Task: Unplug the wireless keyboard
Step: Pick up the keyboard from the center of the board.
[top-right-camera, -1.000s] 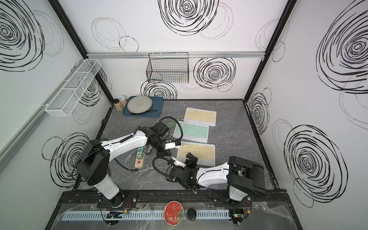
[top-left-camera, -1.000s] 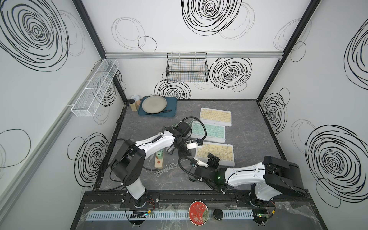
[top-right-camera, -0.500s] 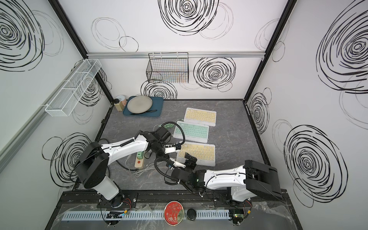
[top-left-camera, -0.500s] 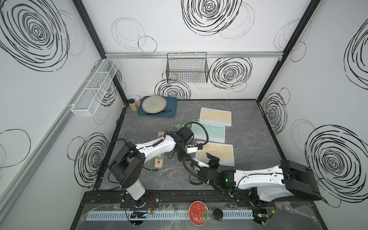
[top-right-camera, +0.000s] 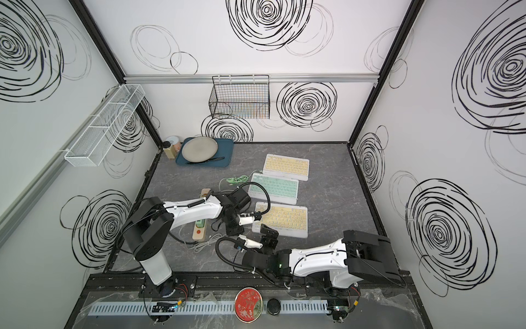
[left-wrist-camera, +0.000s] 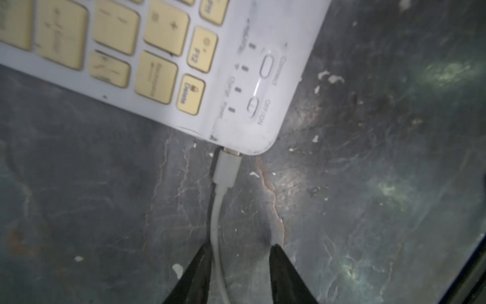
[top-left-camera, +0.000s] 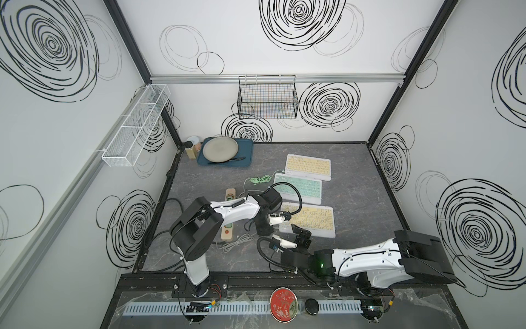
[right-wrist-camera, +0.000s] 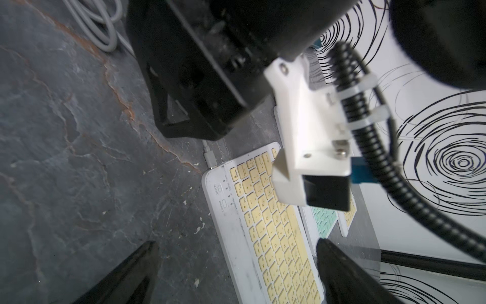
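Currently left tool [left-wrist-camera: 240,247] sits part-open astride the white cable [left-wrist-camera: 216,223], lined up behind the plug [left-wrist-camera: 228,165] still seated in the yellow keyboard [top-left-camera: 308,220], lower centre in a top view; right tool [right-wrist-camera: 236,242] hangs wide nearby, probably to brace.
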Available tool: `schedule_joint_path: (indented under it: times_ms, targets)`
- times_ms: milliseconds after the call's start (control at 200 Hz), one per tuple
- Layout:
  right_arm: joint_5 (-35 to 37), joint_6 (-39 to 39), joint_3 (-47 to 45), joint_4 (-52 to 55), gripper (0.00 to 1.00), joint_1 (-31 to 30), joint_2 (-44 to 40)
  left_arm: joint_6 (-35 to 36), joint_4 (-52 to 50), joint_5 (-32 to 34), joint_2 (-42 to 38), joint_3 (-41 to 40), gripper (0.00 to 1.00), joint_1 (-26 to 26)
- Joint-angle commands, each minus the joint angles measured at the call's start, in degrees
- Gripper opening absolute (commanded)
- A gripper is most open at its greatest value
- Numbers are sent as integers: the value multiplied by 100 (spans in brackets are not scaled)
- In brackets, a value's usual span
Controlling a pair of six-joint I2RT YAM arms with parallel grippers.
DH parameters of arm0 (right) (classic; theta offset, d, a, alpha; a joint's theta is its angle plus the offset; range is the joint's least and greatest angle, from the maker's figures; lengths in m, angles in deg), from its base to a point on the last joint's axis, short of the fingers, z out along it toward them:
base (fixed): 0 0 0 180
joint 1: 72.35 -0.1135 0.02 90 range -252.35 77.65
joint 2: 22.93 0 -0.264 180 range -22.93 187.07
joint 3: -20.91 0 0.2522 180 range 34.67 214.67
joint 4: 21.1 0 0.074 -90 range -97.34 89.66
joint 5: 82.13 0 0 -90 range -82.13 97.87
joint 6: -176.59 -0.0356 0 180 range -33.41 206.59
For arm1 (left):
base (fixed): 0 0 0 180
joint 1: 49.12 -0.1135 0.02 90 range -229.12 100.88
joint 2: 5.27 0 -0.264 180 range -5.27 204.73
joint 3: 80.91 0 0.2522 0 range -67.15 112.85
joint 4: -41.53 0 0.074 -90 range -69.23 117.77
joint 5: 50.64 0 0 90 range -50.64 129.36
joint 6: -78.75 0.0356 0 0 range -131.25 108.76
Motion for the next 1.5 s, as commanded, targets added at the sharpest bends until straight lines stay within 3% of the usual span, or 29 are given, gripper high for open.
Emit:
schedule_joint_path:
  times_ms: [0,75,465,715,1041,1276,1496]
  targets:
    - [100,19,-35,-11,97,-51,-173,17,2,73,271,-6,40,10]
    - [113,32,-71,-44,97,-54,-260,60,16,48,383,20,37,8]
    - [34,19,-317,-177,97,-51,-1117,262,-95,31,670,251,0,9]
    - [62,35,-344,-246,97,-51,-1185,478,-282,-230,487,350,0,20]
    - [164,160,-428,-355,97,-55,-1248,667,-725,-787,-603,672,0,3]
    - [398,302,-251,-452,99,-30,-346,663,-899,-864,-735,918,0,-8]
    - [291,355,-29,-406,99,483,404,716,-872,-907,-756,866,0,4]
